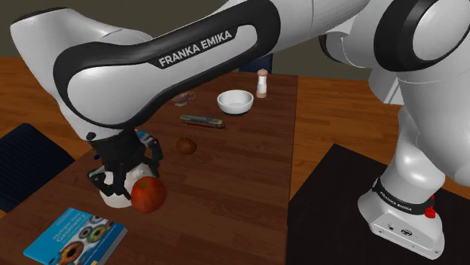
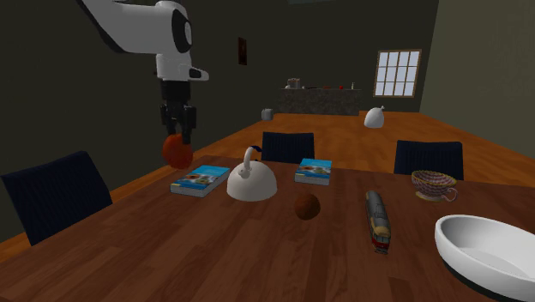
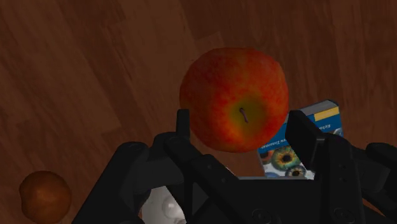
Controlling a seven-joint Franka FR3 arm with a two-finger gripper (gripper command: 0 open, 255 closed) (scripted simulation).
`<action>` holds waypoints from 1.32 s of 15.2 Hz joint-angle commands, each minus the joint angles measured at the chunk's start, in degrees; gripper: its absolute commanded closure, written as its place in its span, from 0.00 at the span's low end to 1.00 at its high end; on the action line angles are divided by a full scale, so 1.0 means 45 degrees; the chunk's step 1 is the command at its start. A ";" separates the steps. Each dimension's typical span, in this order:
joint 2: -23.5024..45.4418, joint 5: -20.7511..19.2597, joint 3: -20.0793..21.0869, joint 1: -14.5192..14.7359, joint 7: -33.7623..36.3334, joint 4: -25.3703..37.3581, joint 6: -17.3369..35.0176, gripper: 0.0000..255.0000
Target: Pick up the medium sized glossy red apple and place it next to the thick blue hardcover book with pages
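Carrying was the step in hand. The jaws were closed on the red apple (image 1: pixel 149 194), one finger on each flank, and the fruit hung clear of the tabletop (image 1: pixel 241 188). We judged the pick done and the placing not yet begun.

In the shoulder view the apple hung toward that view's left. The blue book (image 1: pixel 74 238) lay flat, nearer the camera and further left, apart from the fruit. As we read it, the next move called for a short carry toward the book. Then it needed a descent beside the book's edge rather than over its cover. The release had to come low enough that the round fruit would not roll.

The wrist view gave us the close detail. It showed the apple's stem end facing the camera, the black fingers (image 3: pixel 304 137) pressed against its sides, and part of the book's patterned cover just past it.

The second exterior view supplied the height, with a plain gap between fruit and wood. It also set out a second blue book (image 2: pixel 314 171) further to that view's right, beyond a white pot (image 2: pixel 251 182), with a brown ball (image 2: pixel 307 205) lying nearer. We could not tell which book was the thick one.
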 commanded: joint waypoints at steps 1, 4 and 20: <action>0.0496 -0.0133 0.0035 0.0497 0.0437 0.0793 -0.0300 1.00; 0.1434 -0.0354 0.0062 0.1368 0.1076 0.2343 -0.0905 1.00; 0.2998 -0.0702 -0.0036 0.2265 0.1843 0.2765 0.0228 1.00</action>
